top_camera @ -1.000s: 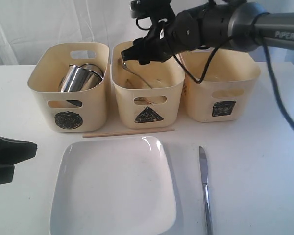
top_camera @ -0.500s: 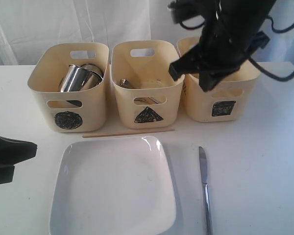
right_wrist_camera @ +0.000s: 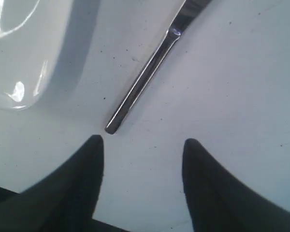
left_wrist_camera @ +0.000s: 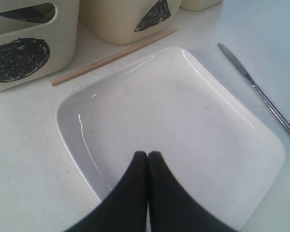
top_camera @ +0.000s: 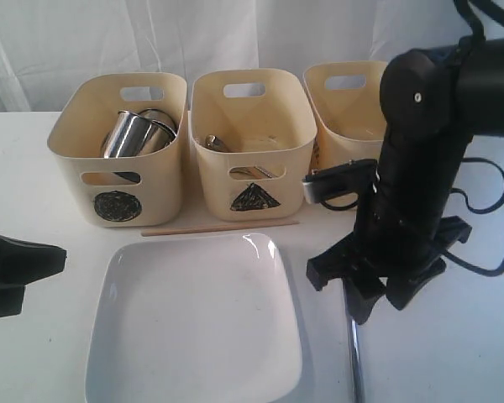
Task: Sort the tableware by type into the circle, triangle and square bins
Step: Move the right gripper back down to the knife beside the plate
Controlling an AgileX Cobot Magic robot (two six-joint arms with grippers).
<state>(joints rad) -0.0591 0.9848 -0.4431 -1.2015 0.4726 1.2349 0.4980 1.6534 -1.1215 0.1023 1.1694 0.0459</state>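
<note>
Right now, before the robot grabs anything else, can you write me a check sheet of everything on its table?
Surface: white table, no spills seen.
Job's things: large white square plate and steel knife lie on the table; thin wooden chopstick lies before the tubs; shiny steel mugs in the cream-yellow plastic circle tub; steel cutlery in the matching triangle tub; third tub has its mark hidden by the black right arm.
Clutter: nothing seen.
Grippers: left pincer shut, over the plate's edge; right pincer open, low at the knife's handle end, holding nothing.
Cables: black cable loops beside the right arm.
Surroundings: white curtain behind.
</note>
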